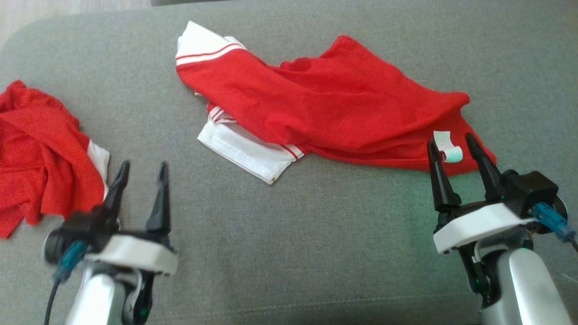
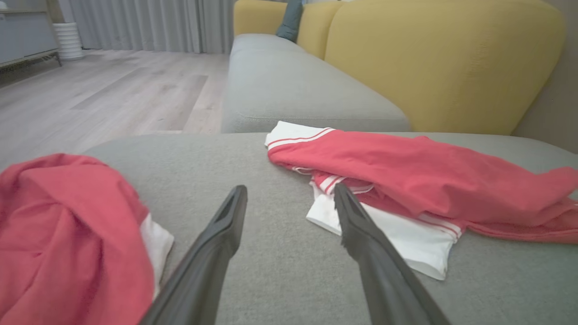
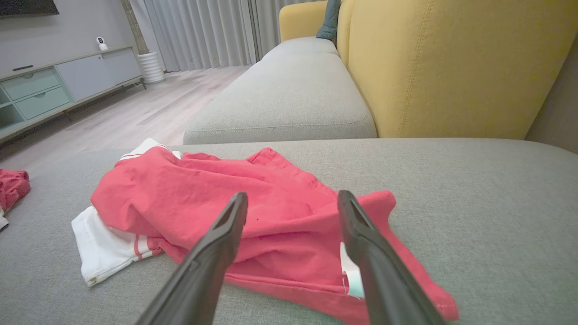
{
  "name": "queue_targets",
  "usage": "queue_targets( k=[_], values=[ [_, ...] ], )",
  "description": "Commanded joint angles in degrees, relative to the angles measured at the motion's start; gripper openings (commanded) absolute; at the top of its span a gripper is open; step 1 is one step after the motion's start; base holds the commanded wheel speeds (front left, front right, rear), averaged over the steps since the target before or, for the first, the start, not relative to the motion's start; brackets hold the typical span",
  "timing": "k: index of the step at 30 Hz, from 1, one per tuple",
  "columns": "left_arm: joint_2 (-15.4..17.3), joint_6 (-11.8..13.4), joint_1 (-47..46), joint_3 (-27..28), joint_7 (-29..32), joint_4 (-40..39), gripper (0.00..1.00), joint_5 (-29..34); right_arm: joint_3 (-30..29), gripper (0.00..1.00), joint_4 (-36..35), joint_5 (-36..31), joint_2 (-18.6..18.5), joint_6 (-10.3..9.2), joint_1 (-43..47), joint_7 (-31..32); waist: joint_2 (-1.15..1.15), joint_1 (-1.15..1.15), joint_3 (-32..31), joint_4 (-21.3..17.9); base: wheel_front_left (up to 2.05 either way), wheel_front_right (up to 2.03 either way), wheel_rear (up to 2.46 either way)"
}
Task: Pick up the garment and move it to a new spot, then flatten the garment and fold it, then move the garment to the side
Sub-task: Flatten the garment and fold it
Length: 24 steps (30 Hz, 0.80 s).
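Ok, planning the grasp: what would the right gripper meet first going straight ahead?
Probably the near hem of the red garment, at its white care label; how high the right gripper sits above it is unclear.

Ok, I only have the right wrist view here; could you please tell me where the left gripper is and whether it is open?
Observer: The left gripper is open and holds nothing, above the grey cushion.
Operator: Thank you. What lies nearest to it?
Observer: A second red garment, crumpled in a heap with a white edge, close on its left side.
Operator: And how does it stand to the main garment?
Observer: That garment's white sleeve lies just ahead of the left gripper, slightly to the right of its fingertips.
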Motion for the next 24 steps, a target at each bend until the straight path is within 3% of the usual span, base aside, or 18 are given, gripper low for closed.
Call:
queue_targets(
  k=[1,11,22,23,24],
  values=[
    [0.77,-0.54,-4.59,1.41,-0.23,-1.45,1.0,0.02,1.27,1.0,-2.35,0.06,-0.22,-0.05,-1.17,0.06,0.0,0.0,0.59,-0.14,0.0,0.0,0.0],
    [0.76,-5.95,-18.74,-4.09,9.23,12.66,1.0,-2.58,2.88,1.0,-2.27,0.7,-0.22,-0.05,-2.82,-0.58,0.0,0.0,4.7,-2.87,0.0,0.0,0.0],
    [3.17,-7.31,-26.09,-7.35,18.06,26.51,1.0,-6.89,2.37,1.0,-0.95,1.43,-0.22,-0.05,-2.97,-1.89,0.0,0.0,6.71,-5.01,0.0,0.0,0.0],
    [3.27,-7.35,-26.34,-7.82,18.18,26.74,0.74,-7.2,2.26,1.0,-0.92,1.41,-0.22,-0.05,-2.99,-1.93,0.0,0.0,6.77,-5.02,0.0,0.0,0.0],
    [3.39,-7.38,-26.54,-8.21,18.08,26.93,0.15,-7.42,2.16,1.0,-0.88,1.36,-0.22,-0.05,-3.01,-1.94,0.0,0.0,6.77,-5.01,0.0,0.0,0.0]
  ],
)
